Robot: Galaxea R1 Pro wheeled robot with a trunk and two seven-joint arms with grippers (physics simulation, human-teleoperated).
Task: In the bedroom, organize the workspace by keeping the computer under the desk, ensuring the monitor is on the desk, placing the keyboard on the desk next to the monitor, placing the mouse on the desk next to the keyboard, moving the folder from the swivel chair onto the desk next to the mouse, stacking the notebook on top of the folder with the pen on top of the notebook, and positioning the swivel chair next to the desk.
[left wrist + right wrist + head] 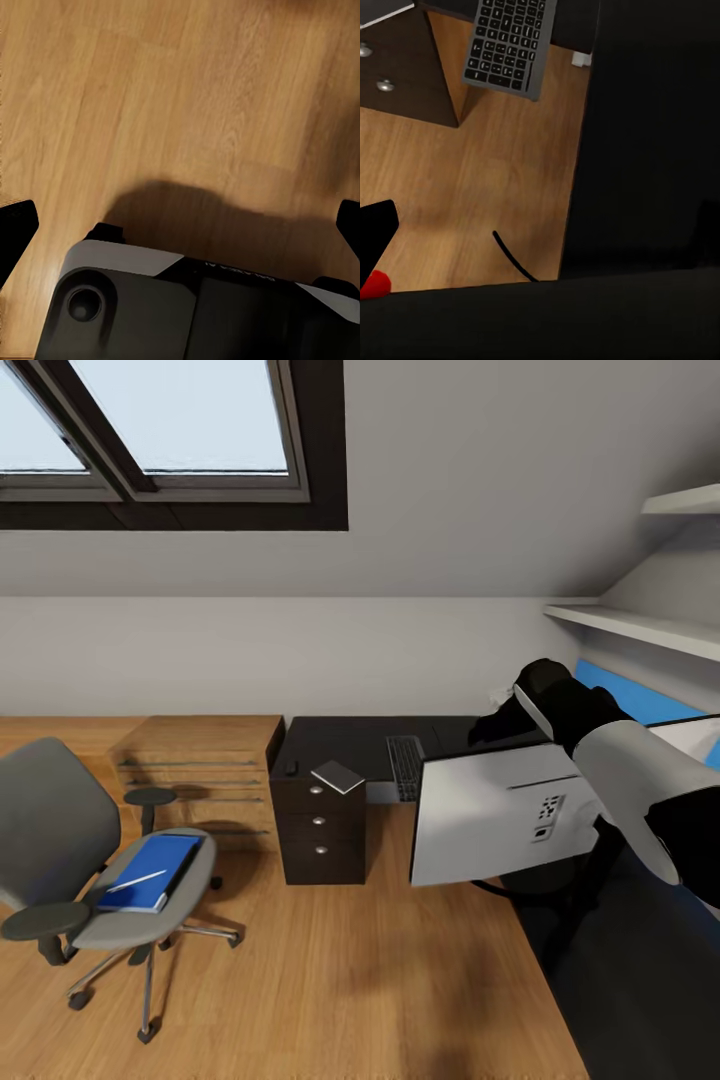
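Observation:
The monitor [490, 820] shows its white back and stands on the right wing of the black desk [340, 745]. My right arm reaches over it. In the right wrist view, my right gripper [540, 225] is open above the floor and a large black surface. The keyboard [405, 765] [510, 41] overhangs the desk's front edge. A small dark mouse [291, 767] and the grey notebook [338, 775] lie above the drawers. The blue folder [150, 870] with the white pen [137, 880] on it rests on the swivel chair [60, 830]. My left gripper [180, 225] is open over bare floor. The computer is out of view.
A low light-wood cabinet [200, 760] stands against the wall between chair and desk. The dark drawer unit [318, 830] sits under the desk's left end. Wall shelves [640, 625] hang at the right. Wood floor [350, 980] lies open in front. My base [187, 315] is below the left gripper.

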